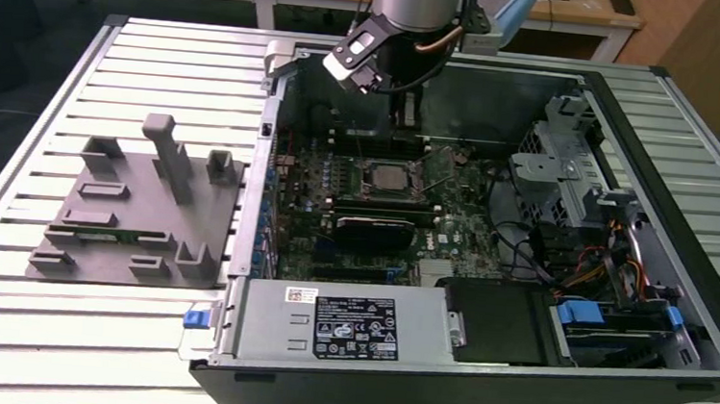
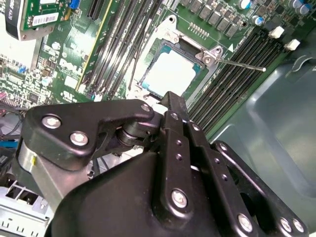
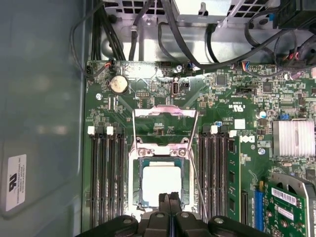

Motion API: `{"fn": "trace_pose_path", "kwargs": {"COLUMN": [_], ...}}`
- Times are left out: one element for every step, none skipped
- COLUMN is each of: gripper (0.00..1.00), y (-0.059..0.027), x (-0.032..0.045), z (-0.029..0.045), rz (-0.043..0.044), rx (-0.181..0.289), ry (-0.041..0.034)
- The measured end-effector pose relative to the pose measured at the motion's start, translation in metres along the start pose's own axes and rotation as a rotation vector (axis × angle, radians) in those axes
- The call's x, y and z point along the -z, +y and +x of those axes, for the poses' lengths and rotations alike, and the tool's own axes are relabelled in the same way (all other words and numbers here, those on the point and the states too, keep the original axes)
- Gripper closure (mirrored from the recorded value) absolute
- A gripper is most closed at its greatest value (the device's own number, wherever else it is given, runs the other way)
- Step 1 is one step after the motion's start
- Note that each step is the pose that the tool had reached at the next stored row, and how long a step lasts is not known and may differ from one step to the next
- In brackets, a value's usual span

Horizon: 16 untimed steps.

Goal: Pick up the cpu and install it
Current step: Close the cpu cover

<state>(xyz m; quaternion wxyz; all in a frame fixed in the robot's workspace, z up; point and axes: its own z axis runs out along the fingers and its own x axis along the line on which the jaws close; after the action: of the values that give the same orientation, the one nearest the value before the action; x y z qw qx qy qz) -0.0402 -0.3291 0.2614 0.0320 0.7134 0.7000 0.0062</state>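
Observation:
The cpu [image 1: 388, 177], a pale silver square chip, lies flat in its socket on the green motherboard [image 3: 148, 94] inside the open computer case. It also appears in both wrist views [image 2: 170, 74] [image 3: 160, 180]. The socket's metal retention frame [image 3: 165, 112] stands flipped open, and its thin lever [image 2: 242, 64] sticks out to the side. My gripper [image 1: 404, 119] hangs above the cpu, apart from it. Its black fingertips [image 3: 168, 197] are pressed together with nothing between them, so it is shut and empty.
Memory slots [image 3: 106, 173] flank the socket on both sides. A black finned block [image 1: 377, 230] and the power supply [image 1: 344, 321] sit nearer the case front. A grey fixture tray [image 1: 128, 213] lies on the slatted table at the exterior view's left. A drive cage [image 1: 569, 170] and cables fill the right.

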Motion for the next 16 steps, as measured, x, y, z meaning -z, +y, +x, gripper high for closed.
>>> {"fn": "trace_pose_path", "kwargs": {"gripper": [0.89, 0.89, 0.89, 0.89, 0.89, 0.89, 0.89, 0.89, 0.89, 0.89, 0.89, 0.89, 0.89, 0.89, 0.89, 0.89], "y": [0.0000, 0.0000, 0.0000, 0.0001, 0.0009, 0.0027, 0.0049, 0.0075, 0.0108, 0.0134, 0.0165, 0.0204, 0.0245, 0.0286, 0.0328, 0.0376], "x": [0.0001, 0.0004, 0.0006, 0.0006, 0.0006, 0.0005, 0.0003, 0.0002, 0.0000, -0.0001, -0.0003, -0.0005, -0.0008, -0.0010, -0.0013, -0.0015], "z": [0.0000, 0.0000, 0.0000, 0.0000, 0.0000, 0.0001, 0.0001, 0.0002, 0.0003, 0.0003, 0.0004, 0.0005, 0.0006, 0.0007, 0.0008, 0.0009], "rz": [0.0000, 0.0001, 0.0001, 0.0002, 0.0002, 0.0002, 0.0001, 0.0001, 0.0001, 0.0001, 0.0001, 0.0002, 0.0001, 0.0001, 0.0001, 0.0002], "rx": [0.000, 0.000, 0.000, 0.000, 0.000, 0.000, 0.000, 0.000, 0.000, 0.000, 0.000, 0.000, 0.000, 0.000, 0.000, 0.000], "ry": [0.0000, -0.0002, -0.0003, -0.0002, -0.0003, -0.0004, -0.0003, -0.0003, -0.0003, -0.0004, -0.0004, -0.0003, -0.0003, -0.0003, -0.0002, -0.0002]}}
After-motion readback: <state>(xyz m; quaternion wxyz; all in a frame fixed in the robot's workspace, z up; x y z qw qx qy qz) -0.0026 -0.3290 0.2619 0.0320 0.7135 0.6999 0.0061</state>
